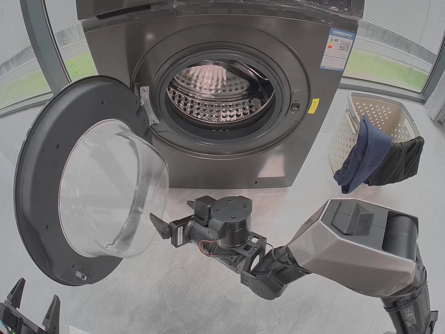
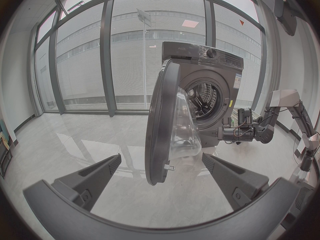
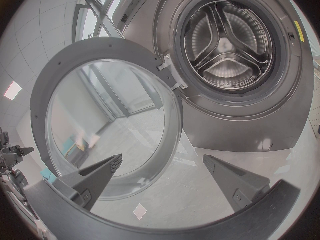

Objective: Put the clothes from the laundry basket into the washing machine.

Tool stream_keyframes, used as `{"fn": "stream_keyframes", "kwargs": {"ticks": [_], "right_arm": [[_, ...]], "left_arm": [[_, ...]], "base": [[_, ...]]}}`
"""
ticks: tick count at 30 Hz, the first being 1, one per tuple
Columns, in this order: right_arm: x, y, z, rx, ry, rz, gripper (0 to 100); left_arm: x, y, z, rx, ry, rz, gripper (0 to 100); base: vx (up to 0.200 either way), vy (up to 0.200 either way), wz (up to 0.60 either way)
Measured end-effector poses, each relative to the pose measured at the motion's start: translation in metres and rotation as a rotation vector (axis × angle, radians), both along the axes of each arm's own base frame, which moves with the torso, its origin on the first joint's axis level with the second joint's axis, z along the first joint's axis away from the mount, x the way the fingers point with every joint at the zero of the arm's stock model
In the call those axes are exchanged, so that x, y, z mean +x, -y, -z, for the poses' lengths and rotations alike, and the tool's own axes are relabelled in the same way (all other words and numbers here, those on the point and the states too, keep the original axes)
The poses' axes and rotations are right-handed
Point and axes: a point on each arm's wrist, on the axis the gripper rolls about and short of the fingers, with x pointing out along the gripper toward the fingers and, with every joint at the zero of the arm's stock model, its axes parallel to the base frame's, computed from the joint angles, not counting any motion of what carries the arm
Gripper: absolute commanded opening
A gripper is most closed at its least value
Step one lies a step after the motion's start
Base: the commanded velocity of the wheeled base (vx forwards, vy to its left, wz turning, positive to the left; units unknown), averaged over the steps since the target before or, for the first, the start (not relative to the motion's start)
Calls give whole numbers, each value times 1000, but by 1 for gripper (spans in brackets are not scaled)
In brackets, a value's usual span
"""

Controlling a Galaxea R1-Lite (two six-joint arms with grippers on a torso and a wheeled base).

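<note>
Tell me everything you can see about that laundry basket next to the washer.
The laundry basket is pale beige plastic, its walls pierced with star-shaped holes. It sits on the floor close beside the washing machine, on the robot's right. A blue garment and a black garment hang over its front rim, spilling outside.

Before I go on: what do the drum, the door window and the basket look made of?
Drum: looks like polished stainless steel, mirror-bright and punched with rows of holes. Door window: clear domed glass or plastic, I cannot tell which; the floor shows through it. Basket: probably matte beige moulded plastic, its walls pierced with small star-shaped holes.
</note>
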Motion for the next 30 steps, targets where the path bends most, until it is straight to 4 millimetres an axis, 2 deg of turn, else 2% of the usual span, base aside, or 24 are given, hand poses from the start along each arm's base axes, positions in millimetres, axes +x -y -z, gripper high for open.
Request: {"fn": "stream_keyframes", "kwargs": {"ticks": [8, 12, 15, 18, 23, 30], "right_arm": [[1, -29, -6, 53, 41, 2, 100], [2, -33, -8, 73, 54, 11, 100], [2, -25, -10, 66, 49, 26, 100], [-1, -8, -14, 45, 37, 43, 100], [-13, 36, -32, -3, 12, 83, 100], [-42, 120, -70, -60, 22, 165, 100]], "left_arm": [[0, 0, 0, -1, 0, 0, 100], [0, 0, 0, -3, 0, 0, 100], [0, 0, 0, -3, 0, 0, 100], [0, 0, 0, -3, 0, 0, 100], [0, 0, 0, -3, 0, 0, 100], [0, 0, 0, -1, 0, 0, 100]], "base": [[0, 0, 0], [0, 0, 0], [0, 0, 0], [0, 0, 0], [0, 0, 0], [0, 0, 0]]}}
